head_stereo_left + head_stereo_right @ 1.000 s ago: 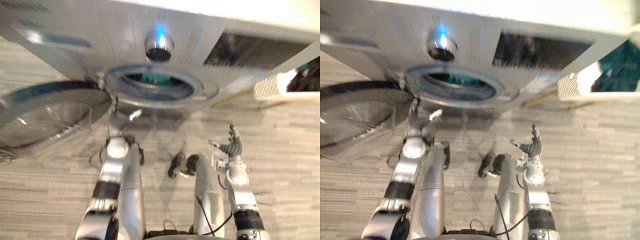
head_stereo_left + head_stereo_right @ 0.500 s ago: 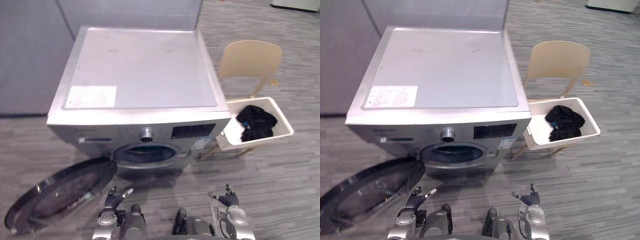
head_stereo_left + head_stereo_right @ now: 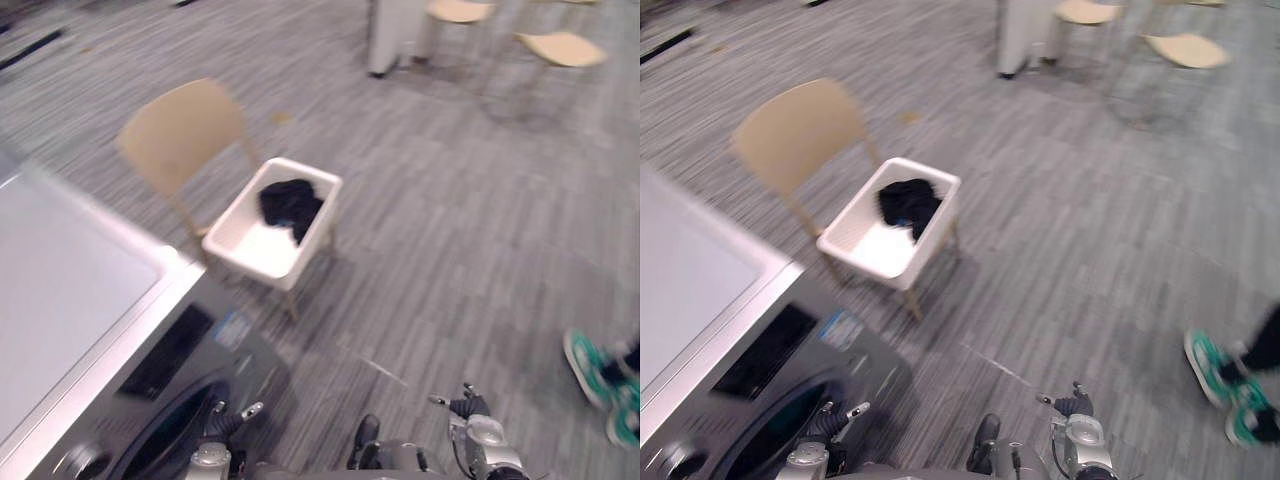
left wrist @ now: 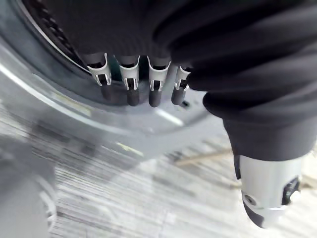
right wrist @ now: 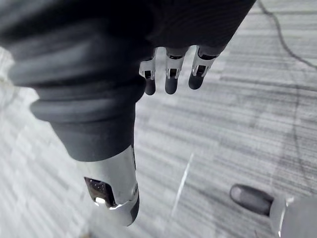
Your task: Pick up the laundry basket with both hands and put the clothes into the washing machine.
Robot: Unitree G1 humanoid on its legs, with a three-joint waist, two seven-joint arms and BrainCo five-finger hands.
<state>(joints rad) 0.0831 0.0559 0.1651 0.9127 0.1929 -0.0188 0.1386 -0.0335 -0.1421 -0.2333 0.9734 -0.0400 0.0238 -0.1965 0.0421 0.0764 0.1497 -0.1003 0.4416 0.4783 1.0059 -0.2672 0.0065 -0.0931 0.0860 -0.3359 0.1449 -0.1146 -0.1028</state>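
Overhead first, from the left eye view. We log the white laundry basket (image 3: 262, 250) sitting on the seat of a beige chair (image 3: 180, 125), just beside the right-hand corner of the washing machine (image 3: 85, 300). The black clothes (image 3: 290, 205) lie in a heap inside the basket, against its far end; the near end is bare. Neither hand touches the basket. The left hand (image 3: 225, 420) shows low by the machine's front, near the dark round opening of the drum. The right hand (image 3: 467, 408) shows low over the grey plank floor (image 3: 450, 230), well apart from the basket. A person's teal shoe (image 3: 590, 365) stands at the right edge of the floor.

Right eye view: same layout. More beige chairs (image 3: 1185, 48) stand far off.

Left wrist view: the fingers (image 4: 131, 84) hang loosely, barely bent, with the thumb (image 4: 265, 198) well apart from them. Nothing is held. The rim of the drum opening lies past the fingertips.

Right wrist view: the fingers (image 5: 171, 79) are loose and nearly straight, with the thumb (image 5: 116, 193) spread away. They hold nothing. Floor planks lie beyond.
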